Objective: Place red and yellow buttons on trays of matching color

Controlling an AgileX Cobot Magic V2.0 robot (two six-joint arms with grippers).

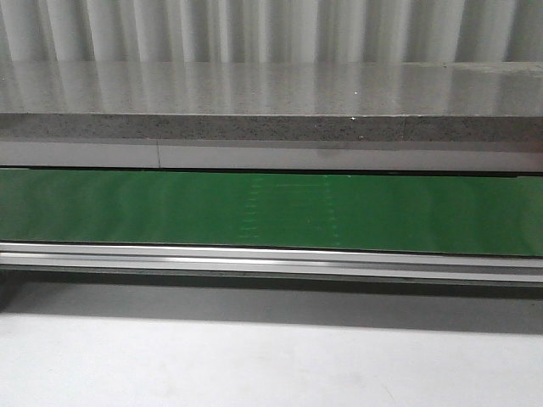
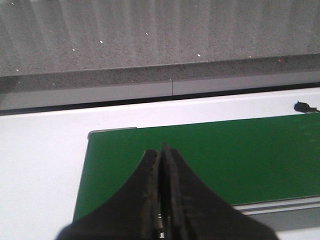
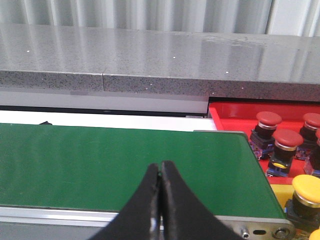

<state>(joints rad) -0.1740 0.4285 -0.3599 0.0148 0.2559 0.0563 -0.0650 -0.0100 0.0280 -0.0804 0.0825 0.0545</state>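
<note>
In the right wrist view, several red buttons [image 3: 287,140] stand in a red tray [image 3: 225,112] past the right end of the green belt [image 3: 125,165]. Yellow buttons [image 3: 309,189] stand in a yellow tray [image 3: 281,192] beside it. My right gripper [image 3: 160,166] is shut and empty, over the belt's near edge. My left gripper [image 2: 161,150] is shut and empty over the left end of the belt [image 2: 225,155]. No button lies on the belt in any view. Neither gripper shows in the front view.
The green conveyor belt [image 1: 271,212] runs across the front view, with a metal rail [image 1: 271,259] along its near edge. A grey speckled ledge [image 1: 271,102] runs behind it. A small black mark [image 2: 302,106] lies on the white surface behind the belt.
</note>
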